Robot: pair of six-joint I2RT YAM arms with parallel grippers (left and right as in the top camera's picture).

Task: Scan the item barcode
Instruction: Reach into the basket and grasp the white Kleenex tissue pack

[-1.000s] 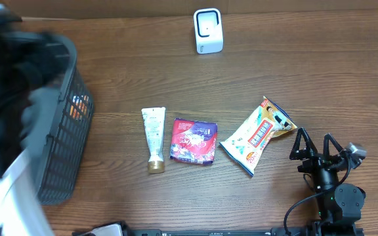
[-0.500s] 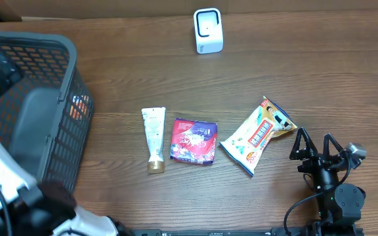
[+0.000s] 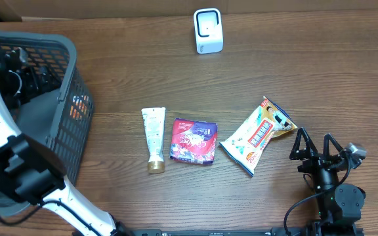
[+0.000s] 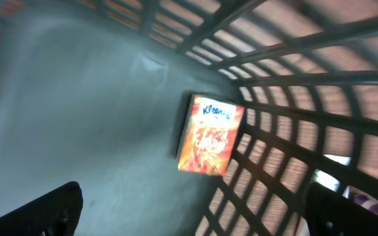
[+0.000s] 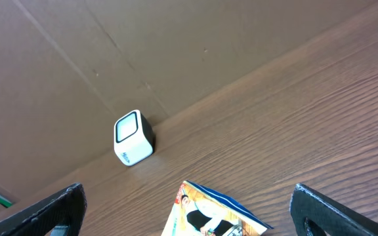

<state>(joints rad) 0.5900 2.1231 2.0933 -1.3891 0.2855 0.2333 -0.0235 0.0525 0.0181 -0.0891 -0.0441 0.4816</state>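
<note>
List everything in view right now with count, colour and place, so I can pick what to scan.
table: 1, brown wood, under everything
basket: 1, dark grey, left side of the table
tissue pack: 1, orange, inside the basket against its mesh wall
scanner: 1, white, far edge, centre
tube: 1, white with a gold cap, lying flat in the middle
pouch: 1, red and purple, just right of the tube
snack bag: 1, cream with a red label, right of the pouch
cardboard panel: 1, tan, behind the table
left gripper: 1, black, open and empty, reaching into the basket
right gripper: 1, black, open and empty, beside the snack bag
</note>
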